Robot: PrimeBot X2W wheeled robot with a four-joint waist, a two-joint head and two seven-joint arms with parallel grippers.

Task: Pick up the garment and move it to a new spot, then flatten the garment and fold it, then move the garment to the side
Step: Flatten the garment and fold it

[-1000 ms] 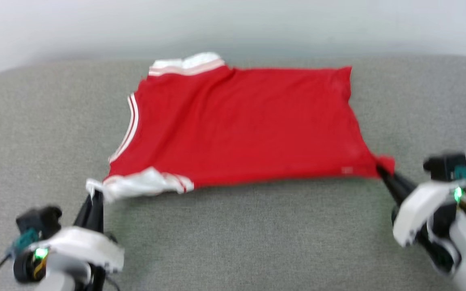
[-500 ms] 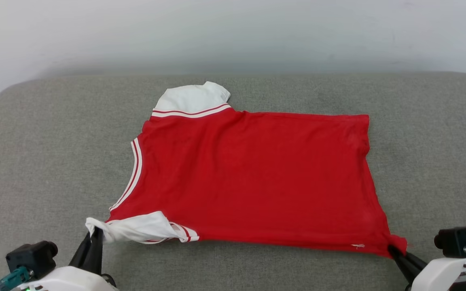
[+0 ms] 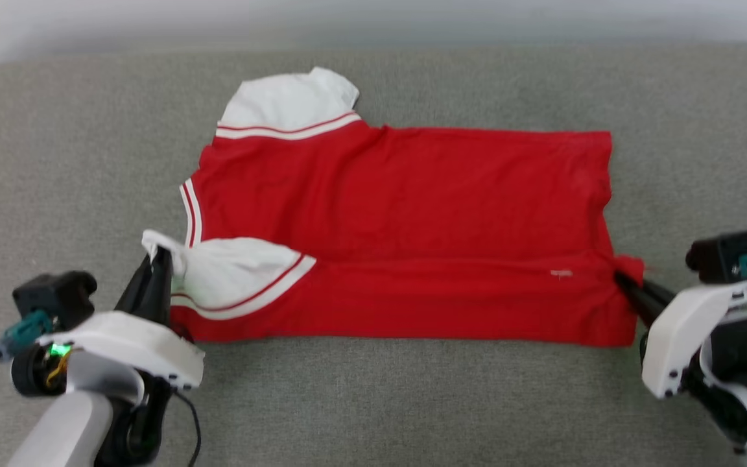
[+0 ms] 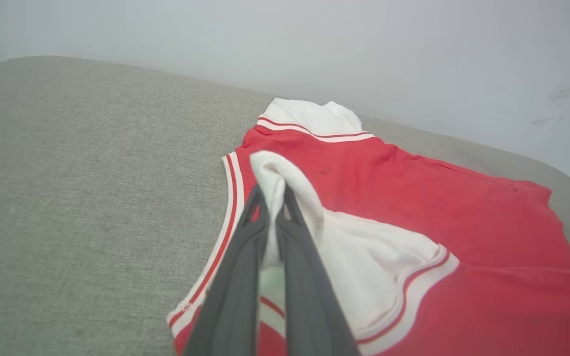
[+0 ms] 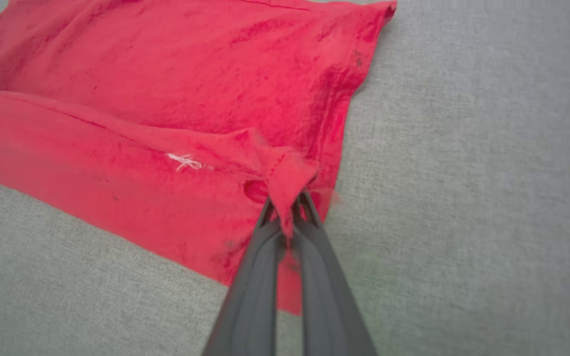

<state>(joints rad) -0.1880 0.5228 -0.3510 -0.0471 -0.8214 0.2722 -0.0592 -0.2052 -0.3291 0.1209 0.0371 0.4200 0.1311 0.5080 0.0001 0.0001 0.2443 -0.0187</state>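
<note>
Head view: the jersey point(image 3: 412, 194) lies spread between left claw point(image 3: 158, 259) and right claw point(image 3: 621, 280). Left wrist view: the left claw pinches the white sleeve point(image 4: 379, 257). Right wrist view: the right claw clamps a hem corner point(image 5: 290, 173). Soft, limp cloth; corners seem the best holds.

A grey woven surface point(image 3: 373, 402) with rounded corners spreads out. At twelve o'clock a pale wall point(image 4: 314, 44) rises behind it, with faint scuffs point(image 4: 562, 91) toward two o'clock. The light is soft and even.
</note>
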